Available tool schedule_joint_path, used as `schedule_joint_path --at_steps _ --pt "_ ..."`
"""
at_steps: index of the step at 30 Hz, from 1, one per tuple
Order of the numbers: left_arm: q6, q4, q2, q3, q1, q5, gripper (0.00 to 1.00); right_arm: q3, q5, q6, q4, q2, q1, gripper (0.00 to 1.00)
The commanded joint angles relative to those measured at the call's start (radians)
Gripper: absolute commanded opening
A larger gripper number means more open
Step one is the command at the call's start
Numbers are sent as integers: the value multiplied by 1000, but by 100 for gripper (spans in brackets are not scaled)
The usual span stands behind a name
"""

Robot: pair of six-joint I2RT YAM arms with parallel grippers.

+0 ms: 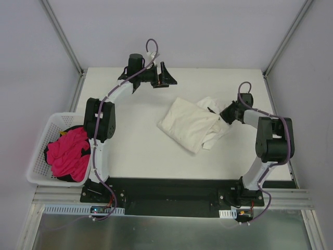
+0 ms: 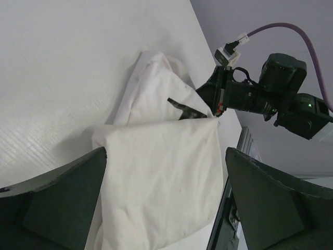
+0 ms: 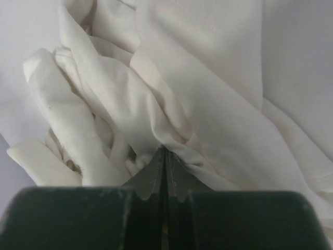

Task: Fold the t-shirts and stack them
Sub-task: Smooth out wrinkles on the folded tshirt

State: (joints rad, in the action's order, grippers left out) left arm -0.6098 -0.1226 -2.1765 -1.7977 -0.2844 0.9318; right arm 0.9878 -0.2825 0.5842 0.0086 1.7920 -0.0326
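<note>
Table (image 1: 135, 151) bearing one cream t-shirt (image 1: 187, 122), partly folded, right of centre.
The shirt lies as a flat folded panel with loose, bunched cloth along its right side. A white basket (image 1: 39, 151) beside the table's left edge holds pink cloth (image 1: 70, 153). Left gripper (image 1: 169, 77) hangs over the far side, jaws wide, holding nothing. Right gripper (image 3: 165, 153) is closed, tips pinching a fold of the bunched cloth.

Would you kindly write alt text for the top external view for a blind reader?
A cream-white t-shirt lies partly folded on the white table, the right claw shut on its bunched right edge. The left claw hangs open near the far edge; a white basket of pink cloth sits left.
</note>
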Motion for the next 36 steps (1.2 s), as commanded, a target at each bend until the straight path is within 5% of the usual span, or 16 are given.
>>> schedule_joint_path --at_steps 1,16,24,31,36 --pt "25 -20 57 -5 1 19 95 21 8 20 -94 -14 92 3" --pt "27 -40 78 26 5 4 95 392 -55 51 -130 225 451 4" --pt "19 -61 115 78 5 -31 95 581 -73 -56 -214 314 442 5" --pt "106 -6 182 97 17 -96 95 508 -58 -185 -317 112 308 11" --pt "197 146 178 37 63 -99 96 312 -43 -230 -345 -112 250 15"
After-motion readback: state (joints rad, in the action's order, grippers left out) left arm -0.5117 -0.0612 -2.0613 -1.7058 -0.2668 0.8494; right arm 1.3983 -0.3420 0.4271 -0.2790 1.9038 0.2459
